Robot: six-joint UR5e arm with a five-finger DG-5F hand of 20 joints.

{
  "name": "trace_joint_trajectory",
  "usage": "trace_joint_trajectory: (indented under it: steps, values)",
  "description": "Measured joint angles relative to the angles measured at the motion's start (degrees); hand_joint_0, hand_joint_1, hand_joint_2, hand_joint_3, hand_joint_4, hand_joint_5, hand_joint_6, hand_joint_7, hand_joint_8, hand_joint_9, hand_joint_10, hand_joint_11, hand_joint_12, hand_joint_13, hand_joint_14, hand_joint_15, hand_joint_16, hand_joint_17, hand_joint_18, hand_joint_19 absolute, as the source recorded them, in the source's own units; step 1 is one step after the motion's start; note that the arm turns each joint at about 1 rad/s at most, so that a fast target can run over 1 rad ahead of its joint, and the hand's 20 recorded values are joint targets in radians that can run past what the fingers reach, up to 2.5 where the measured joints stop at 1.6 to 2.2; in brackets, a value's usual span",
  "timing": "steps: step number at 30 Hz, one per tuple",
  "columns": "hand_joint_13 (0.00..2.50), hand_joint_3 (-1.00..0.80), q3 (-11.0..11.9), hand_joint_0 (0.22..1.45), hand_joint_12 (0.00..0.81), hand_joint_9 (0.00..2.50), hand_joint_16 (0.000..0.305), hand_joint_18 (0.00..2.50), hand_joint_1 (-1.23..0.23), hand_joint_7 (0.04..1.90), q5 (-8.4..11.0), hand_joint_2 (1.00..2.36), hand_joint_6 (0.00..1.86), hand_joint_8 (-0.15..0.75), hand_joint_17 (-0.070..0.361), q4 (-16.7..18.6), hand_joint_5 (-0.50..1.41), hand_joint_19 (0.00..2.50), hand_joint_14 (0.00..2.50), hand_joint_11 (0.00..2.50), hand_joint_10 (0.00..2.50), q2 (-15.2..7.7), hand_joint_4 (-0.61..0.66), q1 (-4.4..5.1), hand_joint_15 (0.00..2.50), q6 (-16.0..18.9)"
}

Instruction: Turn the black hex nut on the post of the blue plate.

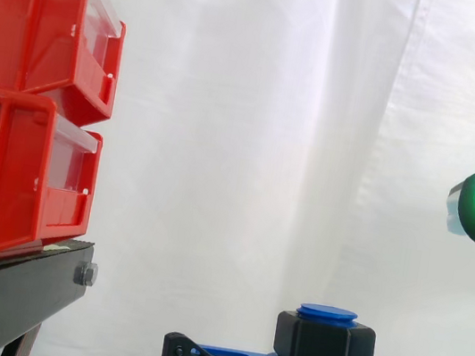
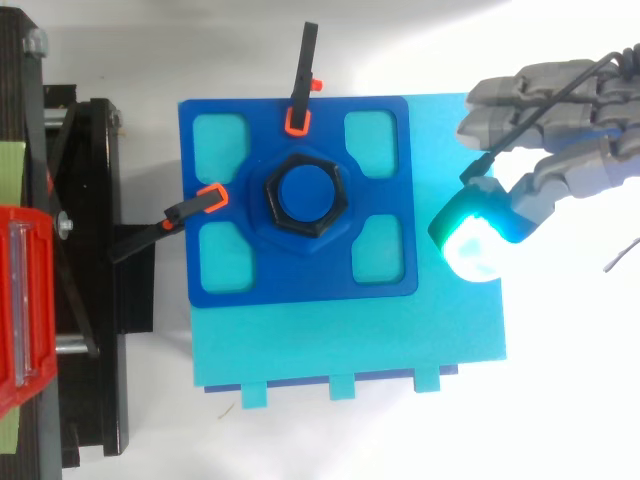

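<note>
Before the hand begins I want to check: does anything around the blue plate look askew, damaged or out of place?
Nothing stands out. The black hex nut sits level on the round blue post of the square blue plate, held straight on the cyan base by two orange-tipped black clamps. The robot hand hangs clear of it.

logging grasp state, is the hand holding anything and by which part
Nothing is held: the hand is open, clear of the black hex nut.
</note>
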Motion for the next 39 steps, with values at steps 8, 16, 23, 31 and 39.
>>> trace_joint_trajectory:
  steps: [8,16,23,31,39]
  values:
    - [0.0,-0.5,0.0,0.44,0.359,0.0,0.06,0.0,-0.5,0.53,0.0,1.0,0.5,0.175,0.136,0.0,-0.22,0.04,0.0,0.0,0.0,0.0,0.13,0.0,0.0,0.0]
    - [0.0,-0.5,0.0,0.45,0.36,0.0,0.06,0.0,-0.5,0.57,-0.01,1.0,0.5,0.178,0.135,0.0,-0.22,0.04,0.0,0.0,0.0,0.0,0.13,0.0,0.0,0.0]
    - [0.0,-0.5,0.0,0.45,0.361,0.0,0.06,0.0,-0.5,0.59,-0.02,1.0,0.5,0.18,0.134,0.0,-0.22,0.04,0.0,0.0,0.0,0.0,0.13,0.0,0.0,0.0]
    - [0.0,-0.5,0.0,0.45,0.36,0.0,0.06,0.0,-0.5,0.6,-0.01,1.0,0.5,0.178,0.134,0.0,-0.23,0.04,0.0,0.0,0.0,0.0,0.13,-0.01,0.0,0.0]
    - [0.0,-0.5,0.0,0.45,0.36,0.0,0.06,0.0,-0.5,0.55,0.01,1.0,0.5,0.179,0.134,0.0,-0.22,0.03,0.0,0.0,0.0,0.0,0.12,-0.01,0.0,0.0]
